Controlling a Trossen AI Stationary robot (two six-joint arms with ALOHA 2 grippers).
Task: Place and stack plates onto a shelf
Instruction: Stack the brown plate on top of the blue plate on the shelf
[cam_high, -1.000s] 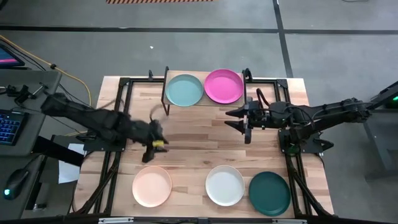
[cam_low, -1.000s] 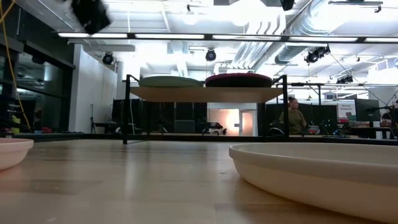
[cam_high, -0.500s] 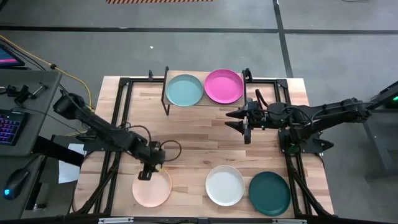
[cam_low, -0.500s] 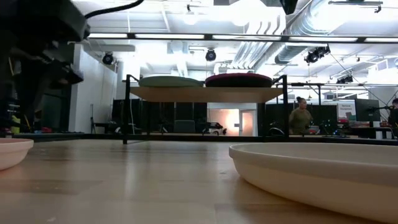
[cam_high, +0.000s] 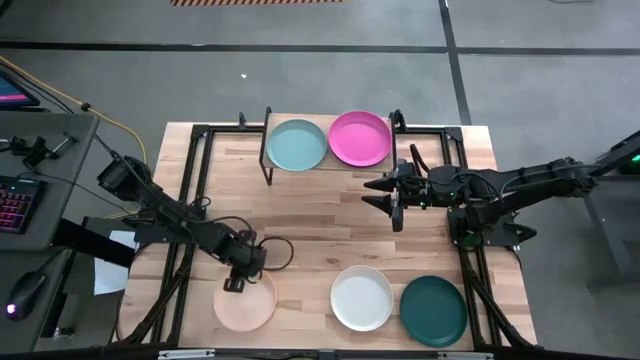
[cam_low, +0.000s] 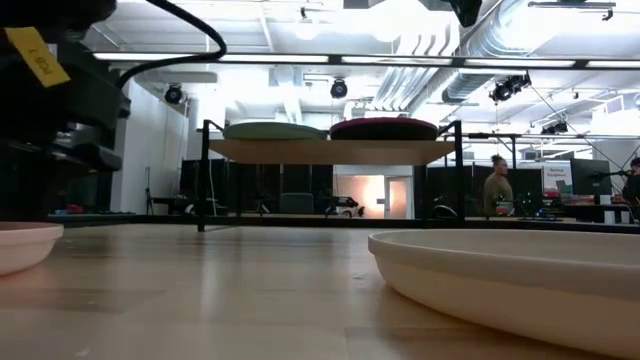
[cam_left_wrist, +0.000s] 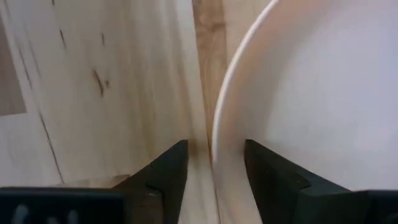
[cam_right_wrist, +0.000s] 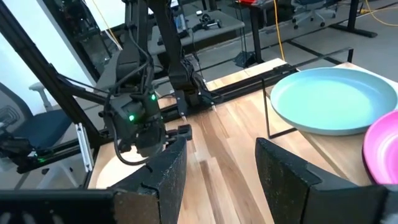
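2 left fingers (cam_left_wrist: 168, 180) straddle flat peach plate (cam_high: 248, 306) rim.

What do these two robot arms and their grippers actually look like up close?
Both arms are dark, slim and jointed. The left gripper has a black cable looping beside it and a small yellow tag on its body. The right gripper ends in two dark, blunt, angular fingers. A green light glows on the left arm's wrist.

Two plates (cam_high: 328, 142) lie side by side on the shelf (cam_high: 330, 167) at the table's (cam_high: 310, 215) rear, three along its front edge.
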